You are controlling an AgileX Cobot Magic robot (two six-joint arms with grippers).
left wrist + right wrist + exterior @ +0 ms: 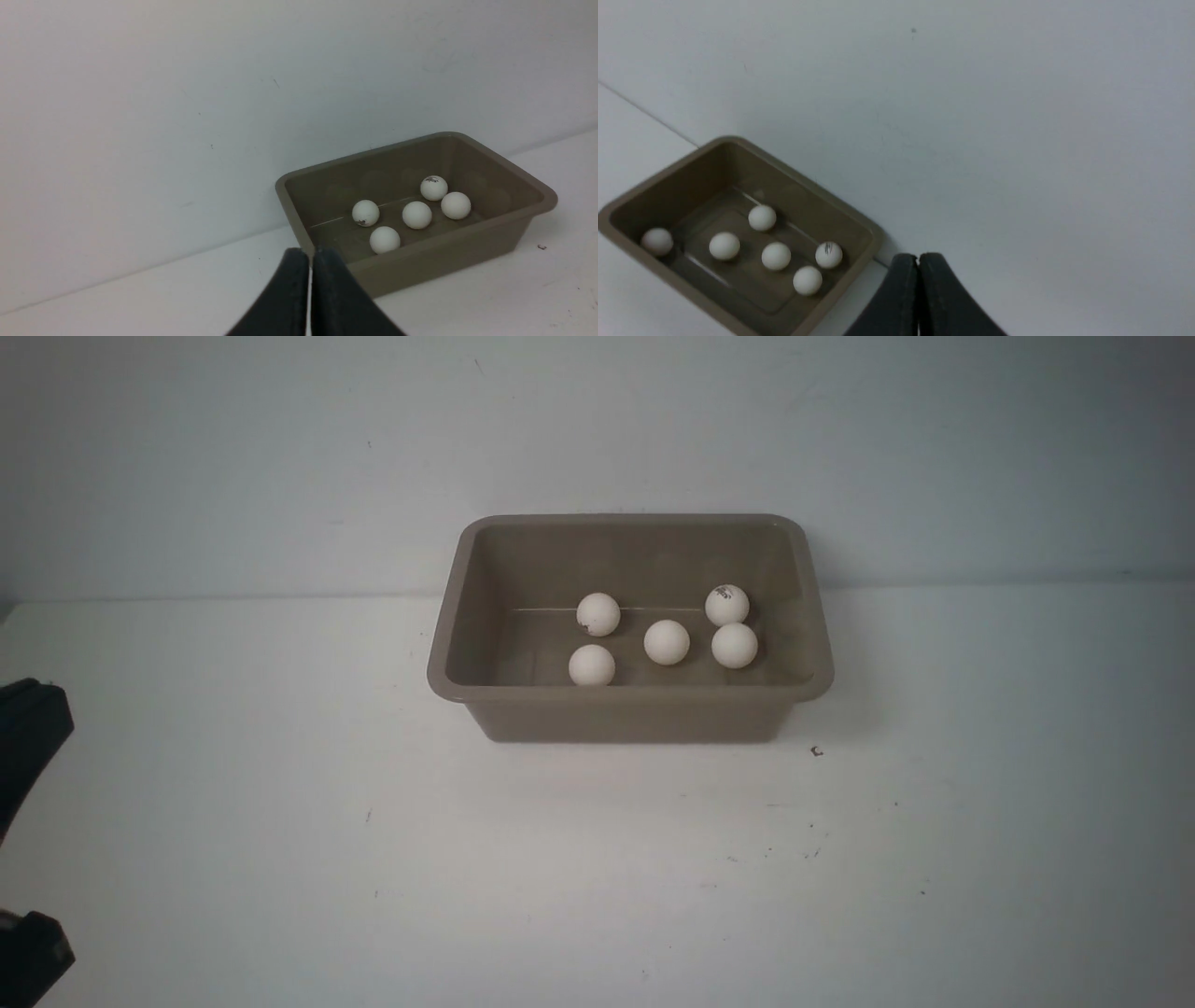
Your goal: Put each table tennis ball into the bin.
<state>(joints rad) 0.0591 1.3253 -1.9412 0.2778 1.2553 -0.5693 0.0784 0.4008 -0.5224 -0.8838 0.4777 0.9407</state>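
The taupe bin [630, 714] stands at the middle back of the white table, close to the wall. Several white table tennis balls lie loose on its floor, among them one with a dark logo [726, 605] at the back right and a plain one [667, 642] in the middle. No ball shows on the table outside the bin. In the left wrist view my left gripper [310, 254] is shut and empty, off the bin's [444, 261] left end. In the right wrist view my right gripper [918, 259] is shut and empty, beyond the bin's [691, 182] right end.
A black part of my left arm [28, 737] shows at the left edge of the front view. My right arm is out of that view. The pale wall [597, 448] rises directly behind the bin. A small dark speck [816, 751] lies on the table right of the bin.
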